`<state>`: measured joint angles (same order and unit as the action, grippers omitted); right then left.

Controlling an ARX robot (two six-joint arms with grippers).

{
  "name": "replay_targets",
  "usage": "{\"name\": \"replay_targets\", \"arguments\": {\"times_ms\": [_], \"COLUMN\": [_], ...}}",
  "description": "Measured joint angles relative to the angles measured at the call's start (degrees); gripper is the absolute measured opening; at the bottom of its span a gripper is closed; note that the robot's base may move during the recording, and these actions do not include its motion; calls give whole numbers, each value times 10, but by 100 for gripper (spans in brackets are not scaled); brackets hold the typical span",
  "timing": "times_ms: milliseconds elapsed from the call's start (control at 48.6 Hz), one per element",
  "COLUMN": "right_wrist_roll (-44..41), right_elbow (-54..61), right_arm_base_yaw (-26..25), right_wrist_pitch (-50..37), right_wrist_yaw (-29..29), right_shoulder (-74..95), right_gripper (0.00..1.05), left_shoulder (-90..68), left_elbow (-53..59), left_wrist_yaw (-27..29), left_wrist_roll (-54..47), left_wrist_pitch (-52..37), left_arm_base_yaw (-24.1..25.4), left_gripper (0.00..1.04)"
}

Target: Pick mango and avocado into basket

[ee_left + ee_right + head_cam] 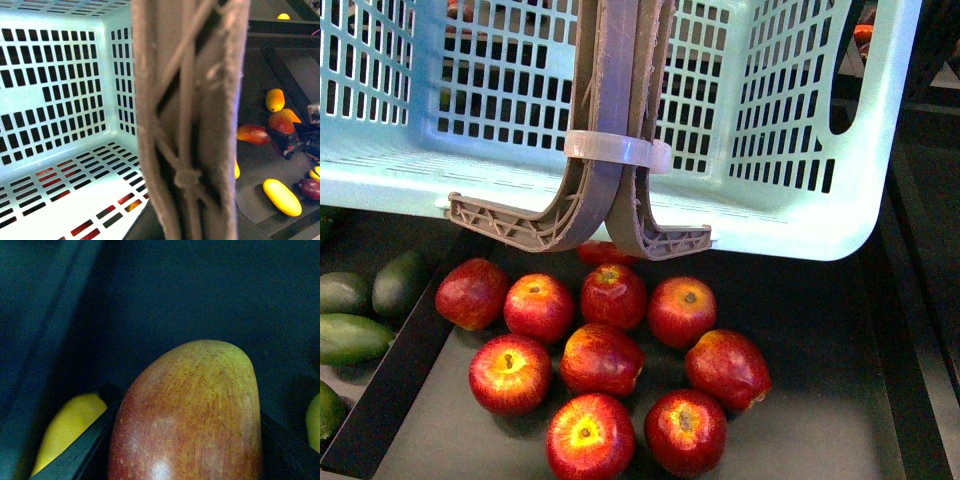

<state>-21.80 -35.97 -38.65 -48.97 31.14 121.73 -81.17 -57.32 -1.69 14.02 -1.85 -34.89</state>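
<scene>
The right fingers (82,450) are pressing against both sides of the mango (190,415), clamping its red-and-yellow body, apparently for a lift; a yellow mango (70,430) is lying just beside them on the dark tray (175,290); the left fingers are closed on the basket's handles, holding it up; the basket (800,215) is hanging empty by its handles (610,100), probably waiting for fruit; an avocado (400,282) is lying untouched by any fingers, beside the apples (603,360).
</scene>
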Motion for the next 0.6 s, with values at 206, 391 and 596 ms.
{"name": "replay_targets", "arguments": {"times_ms": [206, 391, 596], "right_wrist_roll": [129, 228, 303], "right_elbow": [73, 76, 44], "right_arm_base_yaw": [86, 201, 404], "right_wrist_pitch": [62, 156, 221], "right_wrist_yaw": [7, -28, -123], "right_shoulder": [-213, -411, -535], "right_gripper": [65, 65, 65], "left_shoulder": [0, 0, 0], "left_elbow": [0, 0, 0], "left_wrist_yaw": [0, 0, 0], "left_wrist_roll": [0, 0, 0], "left_wrist_pitch": [0, 0, 0], "left_arm_base_yaw": [0, 0, 0], "left_gripper": [6, 6, 6]}}
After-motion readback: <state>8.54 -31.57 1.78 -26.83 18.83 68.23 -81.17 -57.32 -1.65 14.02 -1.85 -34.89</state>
